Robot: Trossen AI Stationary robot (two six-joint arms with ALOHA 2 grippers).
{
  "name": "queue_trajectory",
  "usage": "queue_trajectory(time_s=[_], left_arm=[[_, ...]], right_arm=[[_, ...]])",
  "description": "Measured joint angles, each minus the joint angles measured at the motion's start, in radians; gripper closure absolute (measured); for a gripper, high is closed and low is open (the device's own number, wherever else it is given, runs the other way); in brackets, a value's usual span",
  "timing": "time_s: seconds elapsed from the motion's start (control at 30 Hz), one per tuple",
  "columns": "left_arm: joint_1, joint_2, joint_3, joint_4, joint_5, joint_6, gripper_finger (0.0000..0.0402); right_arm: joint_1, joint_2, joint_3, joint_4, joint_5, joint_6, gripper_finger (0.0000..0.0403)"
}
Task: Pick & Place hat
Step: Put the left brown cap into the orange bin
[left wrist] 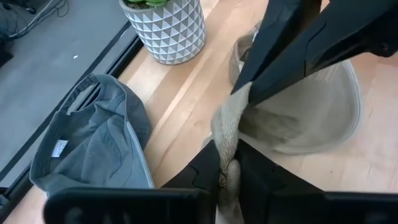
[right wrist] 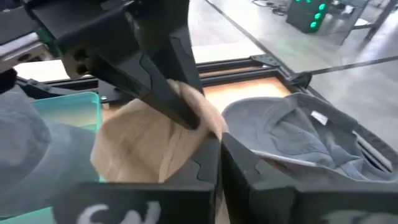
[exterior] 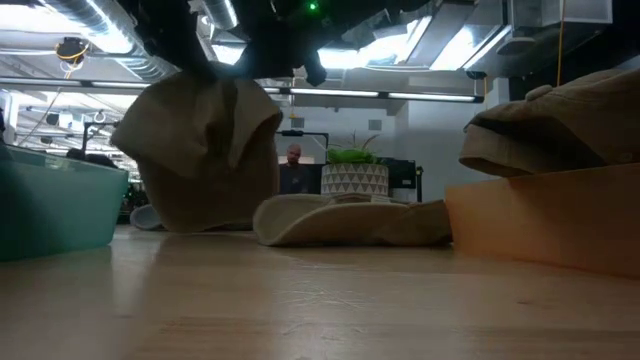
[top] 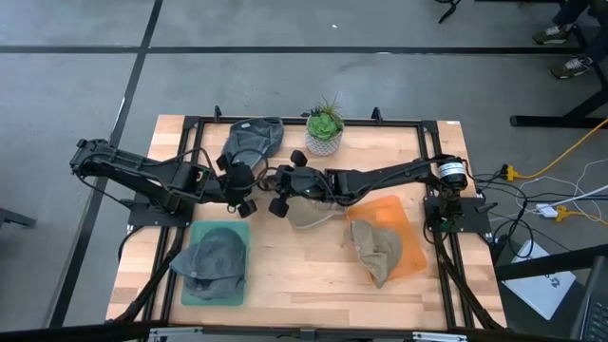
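High view: both hands meet mid-worktop (top: 285,275) on the tan hat (top: 306,215). Left hand (top: 249,199) and right hand (top: 282,201) are both closed, each pinching hat fabric; hat lifted whole, hanging above the wood. Grey hat (top: 215,256) sits on teal tray (top: 195,294), another tan hat (top: 375,249) on orange tray (top: 414,258), so prob. mid-task. Plant pot (top: 324,139) and spare grey hat (top: 253,139) near behind; front worktop open.

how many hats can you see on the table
5: a grey hat at the far edge, a grey hat on the teal tray, a tan hat on the orange tray, a tan hat lying mid-table, another tan hat held up by both claws.
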Motion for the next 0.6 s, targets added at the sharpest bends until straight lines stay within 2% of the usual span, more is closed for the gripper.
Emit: queue_trajectory(time_s=[0.23, 0.6], left_arm=[[0.0, 0.0, 0.0, 0.001, 0.007, 0.04, 0.0345], [0.0, -0.03, 0.0, 0.06, 0.306, 0.084, 0.0322]], right_arm=[[-0.001, 0.0, 0.0, -0.058, -0.006, -0.001, 0.0397], [-0.006, -0.072, 0.0, -0.211, -0.002, -0.009, 0.0401]])
